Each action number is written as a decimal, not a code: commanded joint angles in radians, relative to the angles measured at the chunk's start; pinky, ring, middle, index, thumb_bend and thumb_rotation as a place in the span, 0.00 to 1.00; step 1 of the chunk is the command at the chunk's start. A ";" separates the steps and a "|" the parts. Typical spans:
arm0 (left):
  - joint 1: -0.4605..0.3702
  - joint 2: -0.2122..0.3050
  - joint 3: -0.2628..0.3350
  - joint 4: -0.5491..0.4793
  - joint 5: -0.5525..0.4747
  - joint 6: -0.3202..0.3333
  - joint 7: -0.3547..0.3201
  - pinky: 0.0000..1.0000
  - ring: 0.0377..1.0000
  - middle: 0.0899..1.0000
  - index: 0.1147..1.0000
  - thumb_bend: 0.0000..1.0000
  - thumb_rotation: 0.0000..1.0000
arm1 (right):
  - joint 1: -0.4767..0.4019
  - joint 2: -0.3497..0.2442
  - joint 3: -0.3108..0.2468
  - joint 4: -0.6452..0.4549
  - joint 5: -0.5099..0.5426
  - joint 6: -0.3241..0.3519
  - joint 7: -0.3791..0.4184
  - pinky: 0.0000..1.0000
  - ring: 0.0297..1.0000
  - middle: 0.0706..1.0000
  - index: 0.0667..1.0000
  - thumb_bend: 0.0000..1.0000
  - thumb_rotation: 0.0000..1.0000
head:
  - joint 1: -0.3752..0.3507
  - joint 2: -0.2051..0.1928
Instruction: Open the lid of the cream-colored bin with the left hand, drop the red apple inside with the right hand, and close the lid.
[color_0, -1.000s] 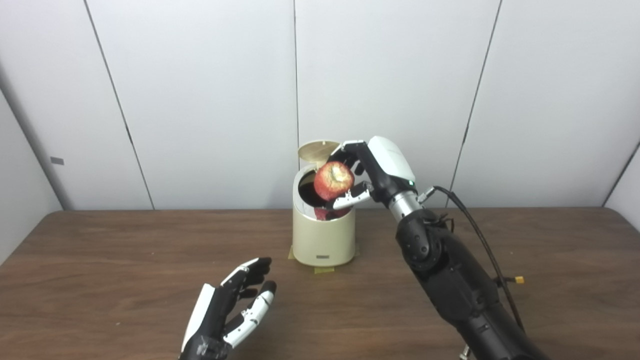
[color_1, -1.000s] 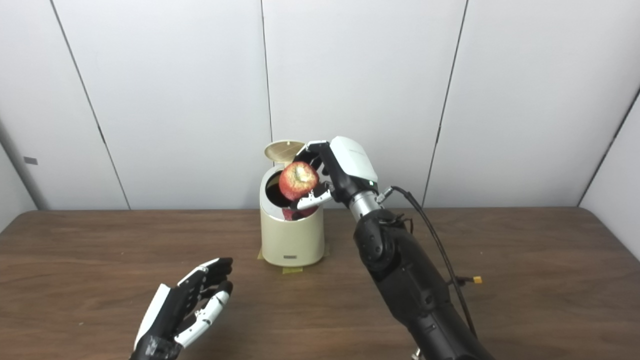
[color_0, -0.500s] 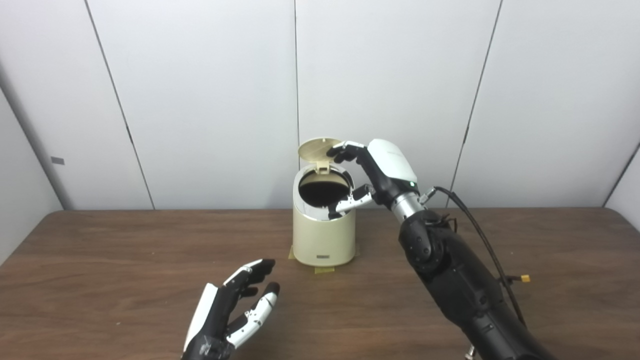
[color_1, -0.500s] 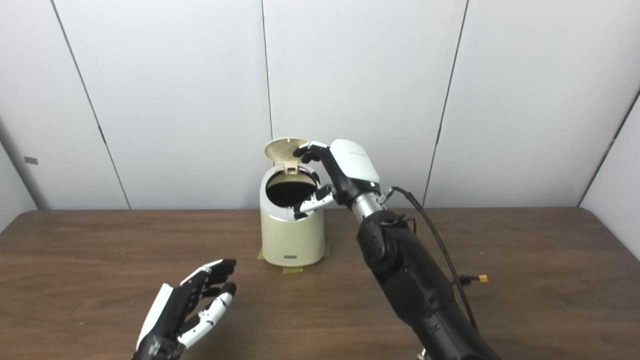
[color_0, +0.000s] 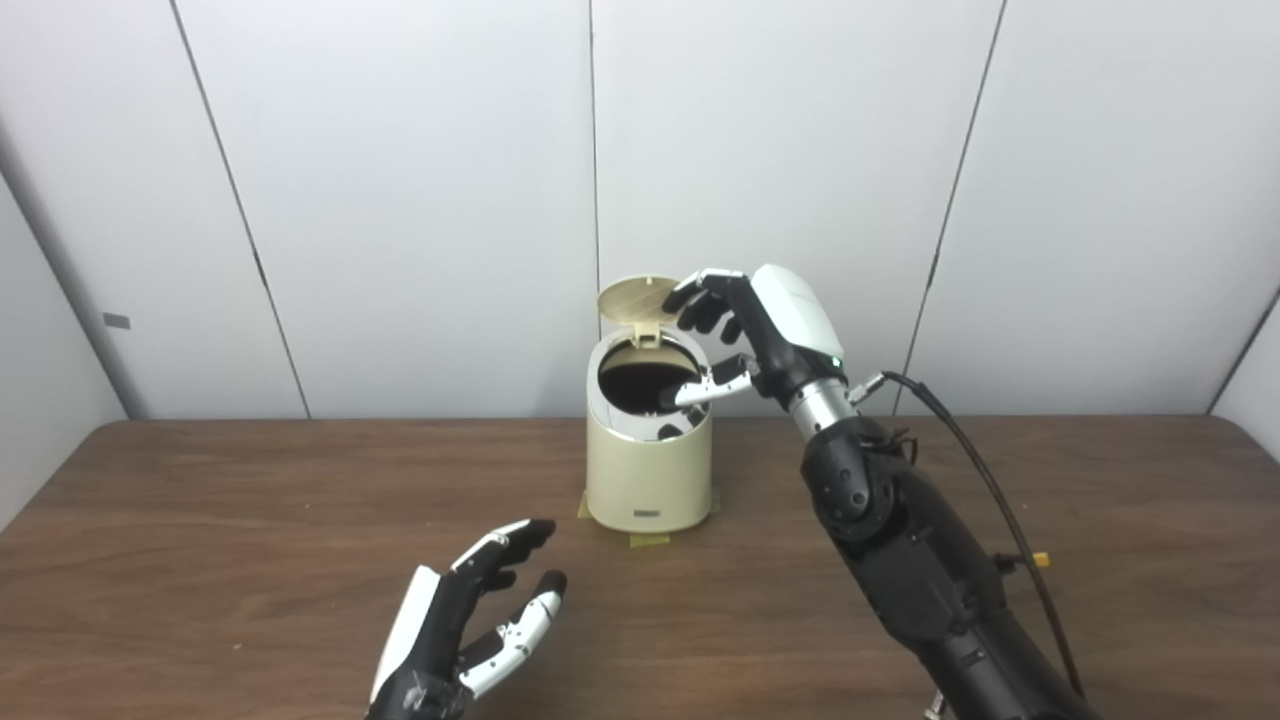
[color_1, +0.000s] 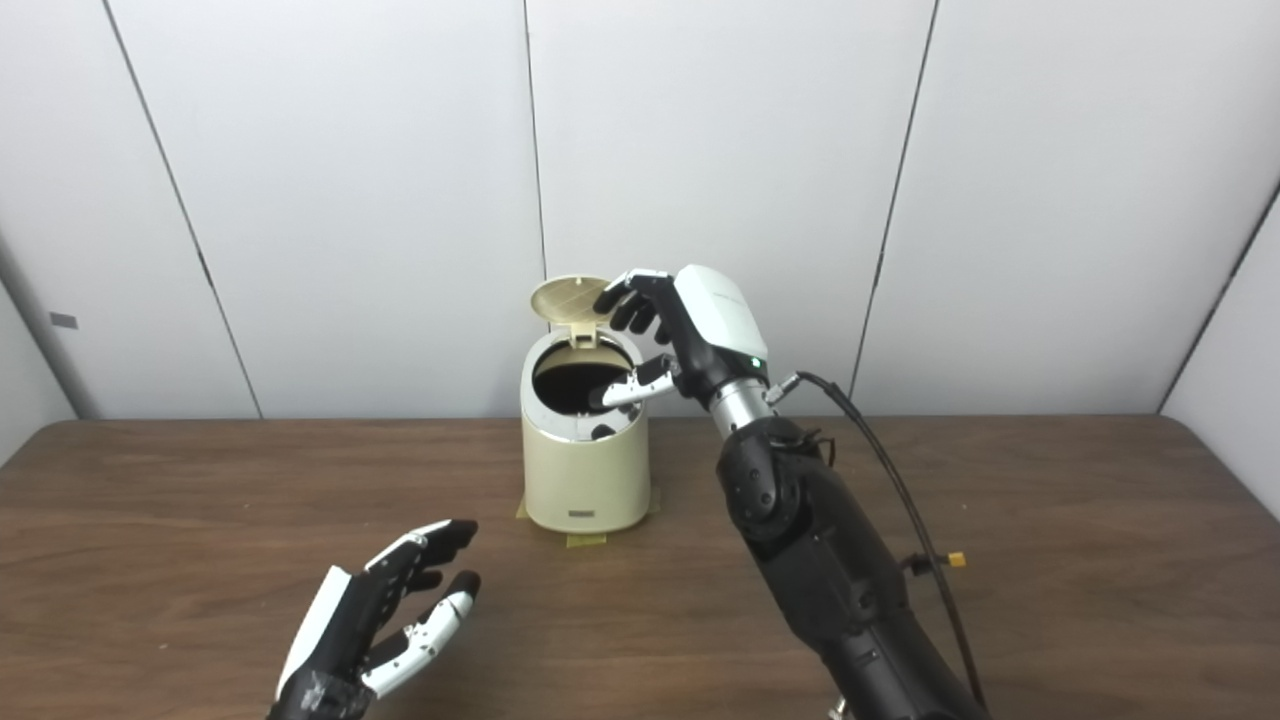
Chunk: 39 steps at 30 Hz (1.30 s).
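The cream-colored bin (color_0: 648, 470) stands at the back middle of the brown table, taped at its base. Its round lid (color_0: 636, 298) is tipped up at the rear, and the dark opening (color_0: 640, 381) shows. The red apple is out of sight. My right hand (color_0: 745, 335) hovers over the bin's right rim, open and empty, fingers next to the raised lid, thumb over the opening. My left hand (color_0: 465, 630) is open near the table's front edge, left of the bin, palm turned right, holding nothing.
The wooden table (color_0: 250, 520) spans the view, with white wall panels behind. A black cable (color_0: 985, 470) runs along my right forearm. Yellow tape (color_0: 648, 540) pokes out beneath the bin.
One second ago my right hand held the apple over the opening; it let go and the apple went out of sight in the bin. The right hand has since risen slightly toward the lid.
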 joint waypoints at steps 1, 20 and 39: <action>-0.031 -0.002 -0.001 -0.031 0.007 -0.029 0.010 0.85 0.86 0.83 0.79 0.41 0.46 | -0.030 0.002 -0.035 -0.049 0.039 -0.032 -0.028 0.35 0.41 0.46 0.45 0.50 0.00 | 0.000 0.002; -0.036 0.008 0.071 -0.017 -0.082 0.011 -0.007 0.81 0.84 0.83 0.80 0.41 0.46 | 0.233 0.034 -0.236 -0.438 0.265 0.325 0.105 0.43 0.43 0.46 0.47 0.52 0.00 | -0.029 0.005; -0.093 0.067 0.190 0.071 -0.289 -0.005 -0.026 1.00 0.94 0.91 0.95 0.35 0.57 | 0.603 0.202 -0.347 -0.676 0.729 0.342 0.174 0.97 1.00 0.99 0.98 0.49 1.00 | -0.016 0.010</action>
